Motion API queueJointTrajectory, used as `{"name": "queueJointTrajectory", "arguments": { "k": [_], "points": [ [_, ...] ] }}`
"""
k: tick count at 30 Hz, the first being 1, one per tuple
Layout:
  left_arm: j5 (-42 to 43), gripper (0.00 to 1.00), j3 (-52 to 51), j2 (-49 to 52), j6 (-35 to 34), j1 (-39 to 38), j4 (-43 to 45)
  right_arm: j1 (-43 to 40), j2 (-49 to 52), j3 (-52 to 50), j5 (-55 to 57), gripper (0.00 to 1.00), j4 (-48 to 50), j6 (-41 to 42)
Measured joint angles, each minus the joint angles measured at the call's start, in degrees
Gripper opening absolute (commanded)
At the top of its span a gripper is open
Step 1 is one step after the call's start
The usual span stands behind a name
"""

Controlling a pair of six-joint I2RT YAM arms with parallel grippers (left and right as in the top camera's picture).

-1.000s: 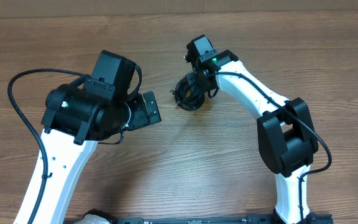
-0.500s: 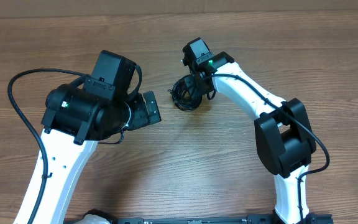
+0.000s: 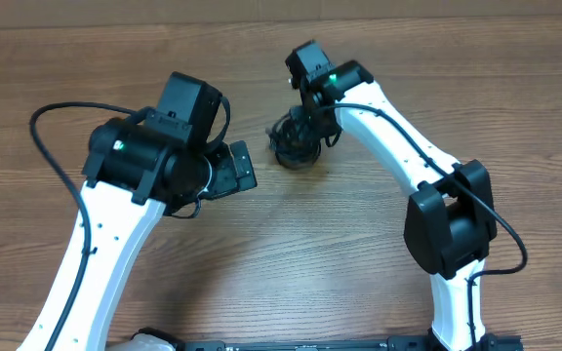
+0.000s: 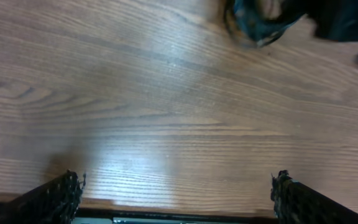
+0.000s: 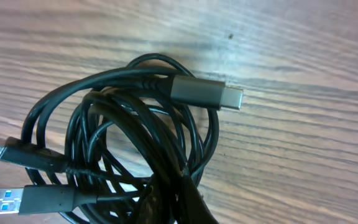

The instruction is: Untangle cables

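Cables (image 3: 292, 149) hang as one tight knotted coil from the right gripper above the wood-grain surface (image 3: 359, 253); roundish, no clear long axis. Right gripper (image 3: 309, 125) is directly at the coil, so that arm is nearer. It is closed. Left gripper (image 3: 239, 168) is near, with the coil ahead of it. Its fingers (image 4: 64, 196) are spread wide and empty. Cords are thin, matte black, limp. A grey plug (image 5: 207, 94) juts from the top loop, and a blue-tongued plug (image 5: 27, 200) sits at the edge.
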Motion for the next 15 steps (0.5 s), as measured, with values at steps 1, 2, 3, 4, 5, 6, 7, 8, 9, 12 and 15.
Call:
{"name": "queueJointTrajectory", "arguments": {
  "k": [1,2,3,4,5,6,7,8,9,12,15],
  "points": [
    [0.13,1.00,0.00,0.39,0.02,0.00,-0.20,0.00,-0.52,0.68,0.00,0.04,-0.55,0.15],
    [0.17,1.00,0.00,0.74,0.15,0.00,-0.28,0.00,-1.31,1.09,-0.02,0.04,-0.72,0.50],
    [0.20,1.00,0.00,0.96,0.20,0.00,-0.31,0.00,-2.14,1.31,-0.02,0.04,-0.72,0.87],
    [0.24,0.99,0.00,1.05,0.20,0.00,-0.42,0.00,-3.02,1.42,-0.04,0.04,-0.70,1.36],
    [0.35,0.99,0.00,1.09,0.20,0.00,-0.46,0.00,-3.76,1.46,-0.46,0.04,-0.57,1.73],
    [0.37,1.00,0.00,1.09,0.20,0.00,-0.55,0.00,-4.55,1.51,-1.20,0.04,-0.39,2.10],
    [0.39,1.00,0.00,1.09,0.20,0.00,-0.63,0.00,-5.14,1.60,-1.81,0.04,-0.35,2.29],
    [0.39,1.00,-0.02,1.09,0.22,0.00,-0.66,0.00,-5.51,1.73,-2.32,0.04,-0.35,2.51],
    [0.39,0.99,0.00,1.09,0.20,0.00,-0.66,0.00,-5.77,1.84,-2.38,0.04,-0.35,3.04],
    [0.39,0.99,0.00,1.09,0.22,0.00,-1.07,0.20,-5.86,1.79,1.64,0.04,-0.83,7.32],
    [0.39,0.99,0.00,1.09,0.22,0.00,-1.75,0.26,-5.86,1.44,4.94,0.04,-0.90,11.21]
  ]
}}
